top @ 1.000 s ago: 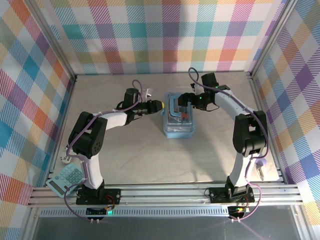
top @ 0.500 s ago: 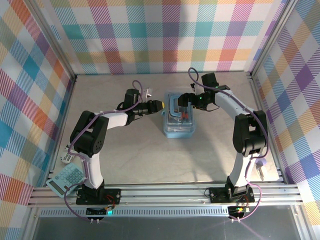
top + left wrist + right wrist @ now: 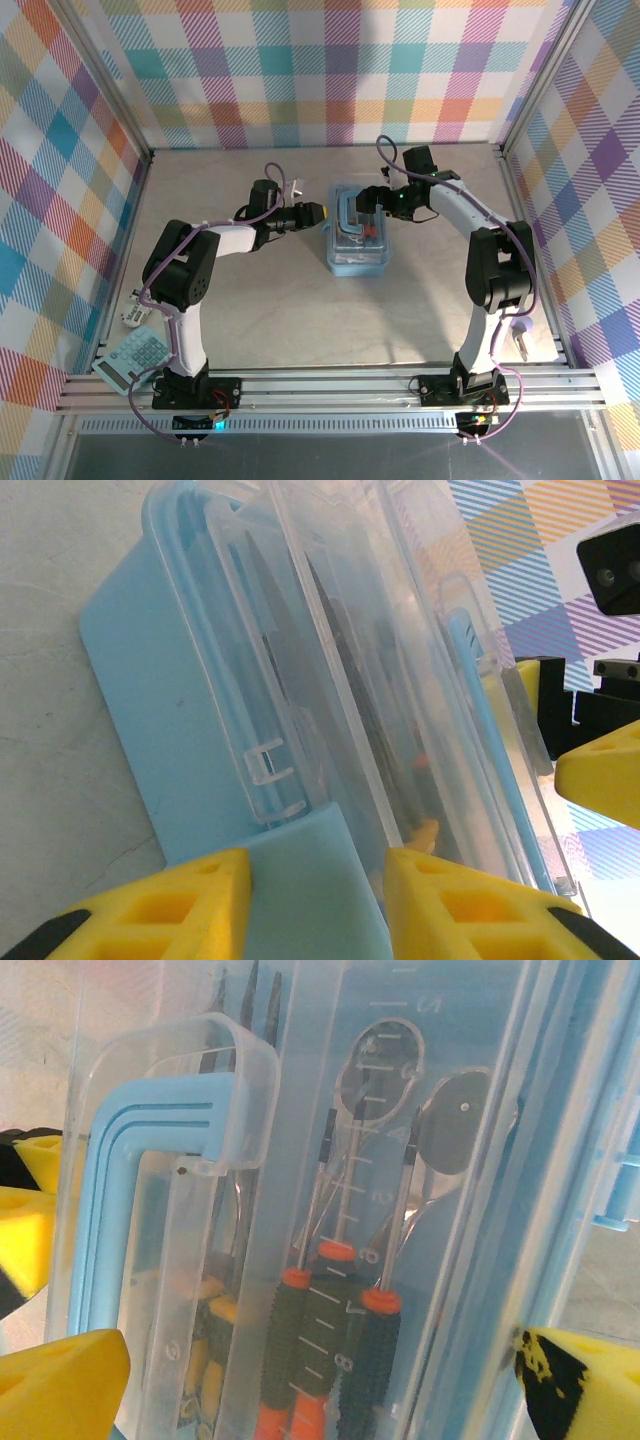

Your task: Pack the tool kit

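The tool kit's light-blue case (image 3: 358, 238) lies mid-table with its clear lid down. Through the lid I see a blue handle (image 3: 120, 1210), orange-and-black screwdrivers (image 3: 320, 1350), pliers tips and a round ratchet head (image 3: 455, 1125). My left gripper (image 3: 318, 211) is at the case's left edge. Its yellow fingers (image 3: 160, 905) are part open at a light-blue tab (image 3: 300, 890) of the case. My right gripper (image 3: 370, 203) hangs over the case's far right part. It (image 3: 320, 1390) is wide open, one finger off each side of the lid.
A grey-teal calculator (image 3: 132, 358) lies at the near left by the left arm's base, a small white item (image 3: 132, 317) just beyond it. A purple-headed tool with a silvery handle lies near the right wall. Plaid walls enclose the table on three sides.
The left arm's elbow has shifted slightly. Both grippers and the case stay where they were.
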Tool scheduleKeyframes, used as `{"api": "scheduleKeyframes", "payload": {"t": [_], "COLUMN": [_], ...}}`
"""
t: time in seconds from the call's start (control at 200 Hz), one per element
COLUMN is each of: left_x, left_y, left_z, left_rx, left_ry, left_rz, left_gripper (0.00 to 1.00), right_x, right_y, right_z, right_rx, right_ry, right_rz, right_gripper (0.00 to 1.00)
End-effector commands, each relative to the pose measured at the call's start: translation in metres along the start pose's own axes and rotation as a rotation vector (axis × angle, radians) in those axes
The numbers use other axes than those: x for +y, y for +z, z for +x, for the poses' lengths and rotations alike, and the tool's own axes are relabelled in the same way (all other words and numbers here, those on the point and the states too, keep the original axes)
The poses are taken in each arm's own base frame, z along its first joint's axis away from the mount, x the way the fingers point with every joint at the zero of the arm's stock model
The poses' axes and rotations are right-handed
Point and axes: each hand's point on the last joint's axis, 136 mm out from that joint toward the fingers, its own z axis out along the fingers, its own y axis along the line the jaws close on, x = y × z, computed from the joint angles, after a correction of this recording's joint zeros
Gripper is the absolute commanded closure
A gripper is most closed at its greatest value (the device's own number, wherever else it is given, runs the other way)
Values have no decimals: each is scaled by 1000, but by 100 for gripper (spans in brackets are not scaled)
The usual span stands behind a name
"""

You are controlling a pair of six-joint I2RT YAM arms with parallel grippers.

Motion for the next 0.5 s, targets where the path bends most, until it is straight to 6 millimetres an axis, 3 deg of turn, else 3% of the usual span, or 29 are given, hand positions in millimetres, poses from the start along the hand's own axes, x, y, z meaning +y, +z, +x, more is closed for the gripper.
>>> {"api": "scheduleKeyframes", "payload": {"t": [0.0, 0.495], "left_x": [-4, -5], "left_y": [5, 11], "left_z": [3, 7], "left_rx": [4, 13], "left_ry": [13, 4], "left_rz": [38, 50], "left_gripper": [60, 61], "right_x": [-3, -5], "right_y": [7, 6], "right_z": [8, 9], "right_rx": [38, 40], "right_ry": [4, 7], "right_rz": [-17, -14], "right_gripper": [1, 1]}}
